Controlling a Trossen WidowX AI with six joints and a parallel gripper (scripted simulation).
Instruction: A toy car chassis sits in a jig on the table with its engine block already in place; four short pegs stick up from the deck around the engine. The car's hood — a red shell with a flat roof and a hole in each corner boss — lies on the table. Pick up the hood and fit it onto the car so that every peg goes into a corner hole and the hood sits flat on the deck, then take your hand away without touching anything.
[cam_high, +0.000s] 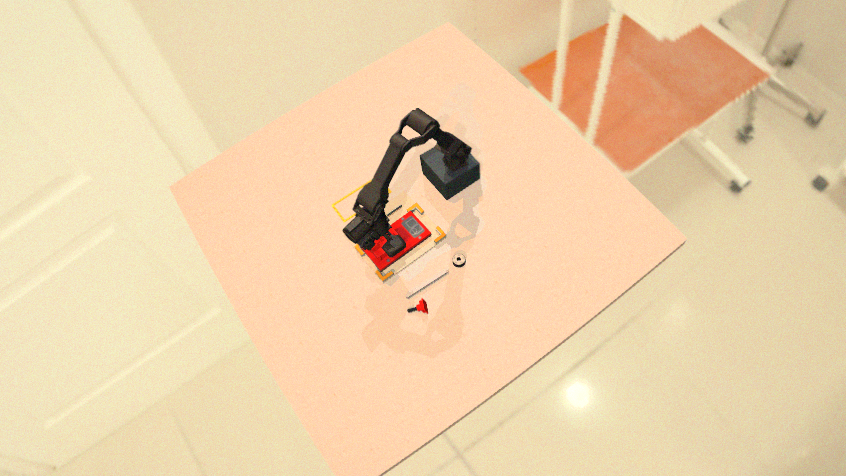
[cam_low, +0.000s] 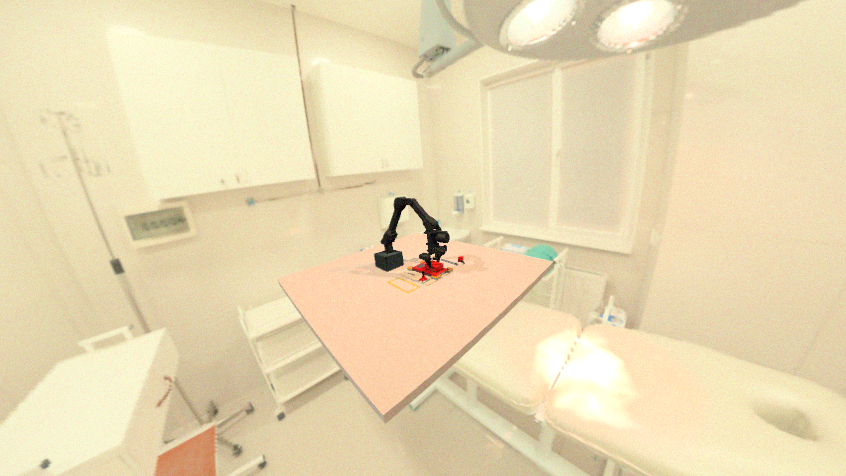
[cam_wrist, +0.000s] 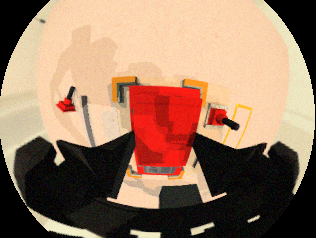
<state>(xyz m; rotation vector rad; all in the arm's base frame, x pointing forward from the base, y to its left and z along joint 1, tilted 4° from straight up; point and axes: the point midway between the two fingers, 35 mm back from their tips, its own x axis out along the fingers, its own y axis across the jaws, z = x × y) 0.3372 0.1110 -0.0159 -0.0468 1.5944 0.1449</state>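
Observation:
The red hood (cam_wrist: 165, 117) sits between the fingers of my gripper (cam_high: 385, 241) (cam_low: 434, 260) (cam_wrist: 164, 134), which is shut on its sides. The hood is level, lined up lengthwise with the chassis and low over or on its deck. The red chassis (cam_high: 421, 232) (cam_wrist: 160, 170) lies in the jig, whose orange corner brackets (cam_high: 384, 276) (cam_wrist: 124, 80) stand around it. A grey panel shows at the chassis end nearer the arm's base. The hood and fingers hide the engine block and pegs. I cannot tell whether the pegs are in the holes or whether the hood touches the deck.
A red piece with a black stem (cam_high: 421, 306) (cam_low: 460, 258) (cam_wrist: 66, 104) lies beyond a grey rod (cam_high: 427, 285) (cam_wrist: 87, 122). Another red piece with a black stem (cam_low: 422, 278) (cam_wrist: 217, 117) stands close beside the jig, near a yellow outline (cam_high: 338, 213) (cam_wrist: 244, 105). A small ring (cam_high: 459, 259) lies near the rod.

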